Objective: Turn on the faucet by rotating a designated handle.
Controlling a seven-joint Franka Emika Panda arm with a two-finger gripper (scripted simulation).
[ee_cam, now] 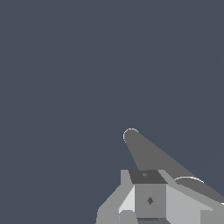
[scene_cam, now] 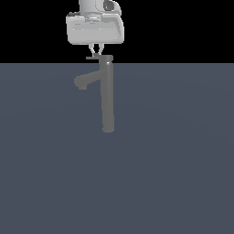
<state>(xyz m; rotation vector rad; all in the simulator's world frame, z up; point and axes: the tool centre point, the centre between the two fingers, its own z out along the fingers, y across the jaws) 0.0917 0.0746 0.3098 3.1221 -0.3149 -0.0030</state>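
A flat slate-blue floor carries only the upright grey faucet

The arm is cut off at the exterior view's upper edge. The claw looks too small to judge its gap, and the wrist view crops it.

No readable text, labels, numbers or signs in either view

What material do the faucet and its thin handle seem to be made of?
The faucet looks like matte grey metal or plastic: flat, even shading with only small white glints at the rims. The handle is darker grey and equally dull. As this is a simulator render, the true material stays open.
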